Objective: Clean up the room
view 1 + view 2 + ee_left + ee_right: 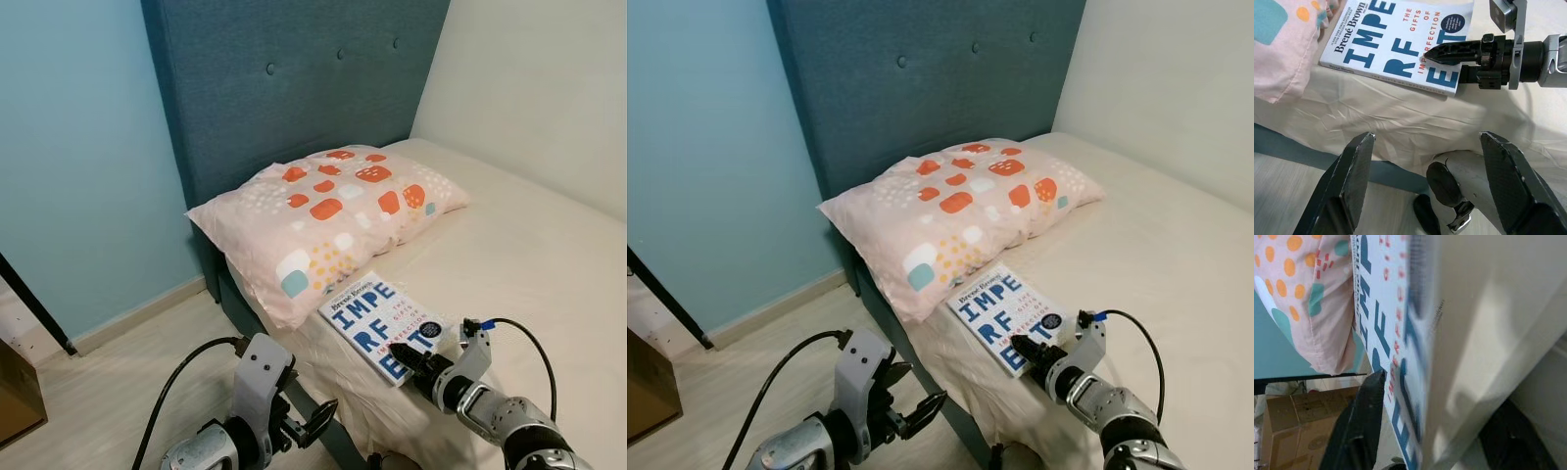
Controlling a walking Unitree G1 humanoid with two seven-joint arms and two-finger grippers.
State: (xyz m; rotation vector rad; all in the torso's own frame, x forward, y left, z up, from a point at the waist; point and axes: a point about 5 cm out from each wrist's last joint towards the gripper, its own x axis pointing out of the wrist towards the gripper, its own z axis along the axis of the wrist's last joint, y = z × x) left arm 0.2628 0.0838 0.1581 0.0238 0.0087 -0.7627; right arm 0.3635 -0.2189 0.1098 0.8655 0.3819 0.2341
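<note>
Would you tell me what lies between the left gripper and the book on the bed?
Only bare, wrinkled cream sheet at the bed's edge separates the open left gripper from the book, as the left wrist view shows.

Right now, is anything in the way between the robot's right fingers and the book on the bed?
No, nothing visible. The right gripper is already at the book, its fingers open at the near edge. The pillow lies beyond the book's far edge, out of the way.

A pale pink pillow [328,221] is patterned with orange, white and teal patches and yellow dots. A white book [384,324] is lettered in blue. The headboard [294,88] is upholstered in teal.
</note>
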